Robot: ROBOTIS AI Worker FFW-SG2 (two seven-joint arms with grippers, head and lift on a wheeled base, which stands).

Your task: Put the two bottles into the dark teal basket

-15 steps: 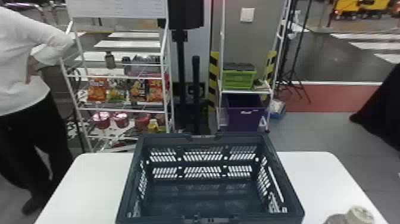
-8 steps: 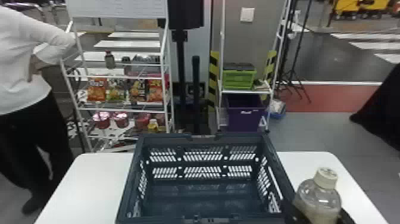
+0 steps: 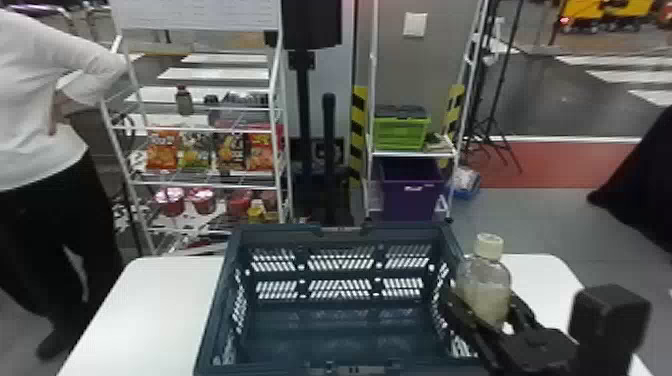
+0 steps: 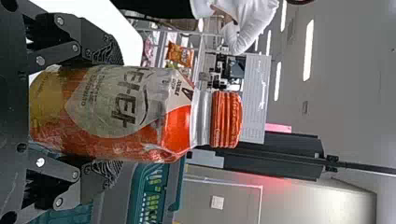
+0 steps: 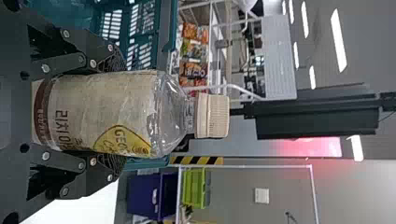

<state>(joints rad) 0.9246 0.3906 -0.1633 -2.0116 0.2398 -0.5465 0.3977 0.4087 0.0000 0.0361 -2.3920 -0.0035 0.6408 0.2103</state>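
My right gripper [image 3: 492,312] is at the basket's right rim, shut on the white-capped bottle [image 3: 486,285], which stands upright. The right wrist view has the same bottle [image 5: 116,112] between the pads of the right gripper [image 5: 109,114]. In the left wrist view, the orange-capped bottle [image 4: 116,109] is held between both fingers of my left gripper [image 4: 105,114], with part of the basket [image 4: 152,193] beyond it. The dark teal basket [image 3: 342,325] stands open on the table, its visible floor bare.
The white table [image 3: 145,300] extends on both sides of the basket. Behind it stand a snack shelf [image 3: 200,180] and a rack with a green crate [image 3: 400,132] and a purple bin [image 3: 411,192].
The right gripper has come into the head view with the white-capped bottle, moving left toward the basket's right rim. The basket has stayed put.
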